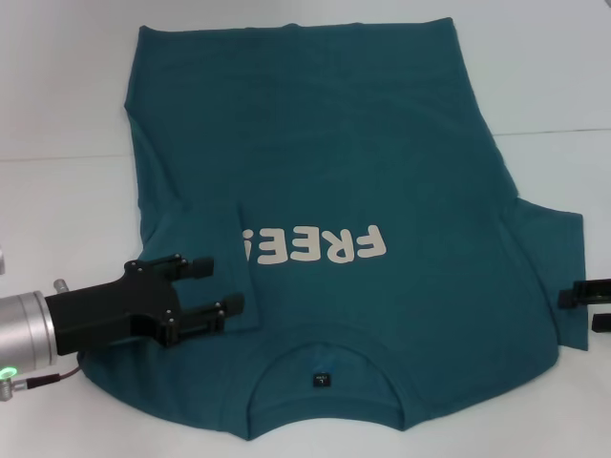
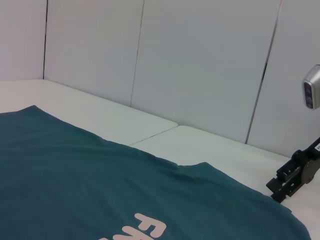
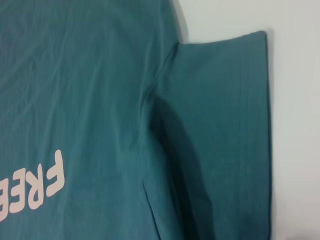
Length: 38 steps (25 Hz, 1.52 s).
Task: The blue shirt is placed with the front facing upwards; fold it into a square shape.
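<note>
Lying front-up on the white counter (image 1: 57, 114), the blue shirt (image 1: 325, 162) had its collar nearest the robot and one sleeve folded inward over the lettering's end. Left tool (image 1: 212, 289) hovered above that fold, fingers apart. Right tool (image 1: 584, 307) sat at the opposite sleeve; fingers apart.

We count one shirt (image 1: 382, 153), teal-blue, with one printed word on its chest and one small dark label (image 1: 321, 380) at the neck. We see two grippers: left gripper (image 1: 218, 286), right gripper (image 1: 584, 305), and one white table (image 1: 57, 114).
</note>
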Each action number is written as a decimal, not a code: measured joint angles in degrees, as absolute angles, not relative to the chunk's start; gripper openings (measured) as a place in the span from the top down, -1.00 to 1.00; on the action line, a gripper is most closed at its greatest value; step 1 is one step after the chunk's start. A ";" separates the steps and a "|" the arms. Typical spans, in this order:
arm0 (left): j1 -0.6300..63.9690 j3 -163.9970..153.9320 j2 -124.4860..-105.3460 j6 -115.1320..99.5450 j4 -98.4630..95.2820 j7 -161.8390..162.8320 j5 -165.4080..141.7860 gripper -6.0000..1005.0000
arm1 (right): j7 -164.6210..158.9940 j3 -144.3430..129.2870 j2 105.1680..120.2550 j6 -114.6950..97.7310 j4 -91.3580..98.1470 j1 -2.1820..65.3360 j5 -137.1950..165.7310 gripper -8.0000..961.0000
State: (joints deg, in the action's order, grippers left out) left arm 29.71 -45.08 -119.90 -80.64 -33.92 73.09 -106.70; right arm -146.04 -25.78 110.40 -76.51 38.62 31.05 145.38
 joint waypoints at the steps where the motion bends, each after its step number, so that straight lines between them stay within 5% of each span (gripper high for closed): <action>1: 29.71 -45.09 -119.92 -80.62 -33.92 73.09 -106.70 -0.43 | -145.96 -25.77 110.39 -76.36 38.40 31.09 145.35 -0.62; 18: 29.53 -45.09 -119.97 -80.59 -33.92 73.03 -106.70 -0.43 | -145.18 -25.32 110.68 -75.33 36.31 31.55 143.95 -0.62; 31: 29.71 -45.09 -120.06 -80.59 -33.99 72.89 -106.70 -0.43 | -142.43 -25.58 111.58 -76.26 36.83 31.55 143.73 0.12; 38: 29.79 -45.09 -120.06 -80.60 -34.11 72.99 -106.70 -0.43 | -141.99 -25.83 111.08 -76.66 36.91 31.54 143.71 0.71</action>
State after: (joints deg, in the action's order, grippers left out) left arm 29.79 -45.09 -120.06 -80.60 -34.11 72.99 -106.70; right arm -141.99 -25.83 111.08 -76.66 36.91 31.54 143.71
